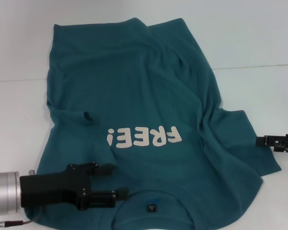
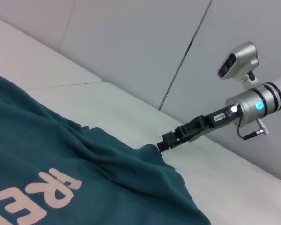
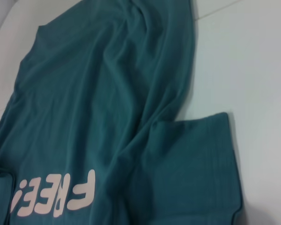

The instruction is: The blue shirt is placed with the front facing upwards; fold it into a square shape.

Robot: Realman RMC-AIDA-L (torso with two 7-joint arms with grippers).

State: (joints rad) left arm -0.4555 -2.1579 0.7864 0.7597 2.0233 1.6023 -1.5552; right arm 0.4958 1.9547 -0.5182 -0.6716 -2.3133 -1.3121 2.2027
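The blue shirt (image 1: 144, 96) lies front up on the white table, its collar and small dark neck label (image 1: 152, 208) nearest me and the pale "FREE!" lettering (image 1: 146, 137) upside down. Its left sleeve (image 1: 69, 117) is folded in over the body. My left gripper (image 1: 113, 181) is open and hovers over the shoulder area just left of the collar. My right gripper (image 1: 266, 141) sits at the outer edge of the spread right sleeve (image 1: 240, 139). It also shows in the left wrist view (image 2: 165, 143), its tip touching that sleeve's edge (image 2: 150, 154). The right wrist view shows the sleeve (image 3: 196, 164) lying flat.
The white table (image 1: 259, 38) runs beyond the shirt at the back and on the right, with a seam line (image 1: 259, 67) across it. A grey wall (image 2: 131, 42) stands behind the table in the left wrist view.
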